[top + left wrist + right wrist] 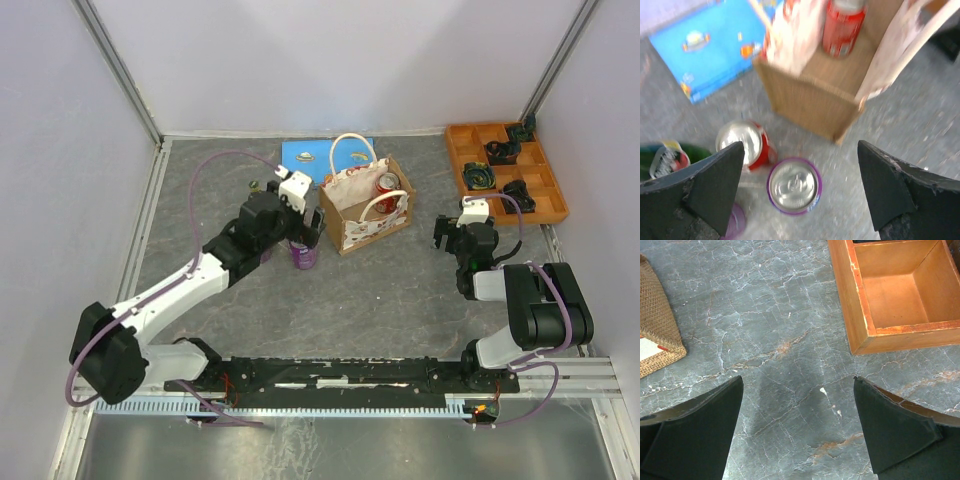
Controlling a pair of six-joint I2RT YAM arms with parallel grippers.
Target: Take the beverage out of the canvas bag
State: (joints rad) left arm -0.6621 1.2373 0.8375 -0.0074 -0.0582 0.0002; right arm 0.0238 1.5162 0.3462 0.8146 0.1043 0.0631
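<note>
Wedge-shaped left jaws apart | round purple can (793, 186) | woven canvas bag (810, 100)

From the left wrist camera I see my left end effector (799, 149) with its two dark fingers (715, 185) spread wide and gripping nothing. Between them, down on the grey worktop (920, 125), a purple can (793, 186) stands upright with its silver top towards me. Just beside it on the left is a red-and-silver can (742, 145), partly hidden by the left finger. Further up is the canvas bag (810, 102), a little blurred, with a red can (842, 27) inside. A blue picture book (710, 47) lies to the left of the bag.
</note>
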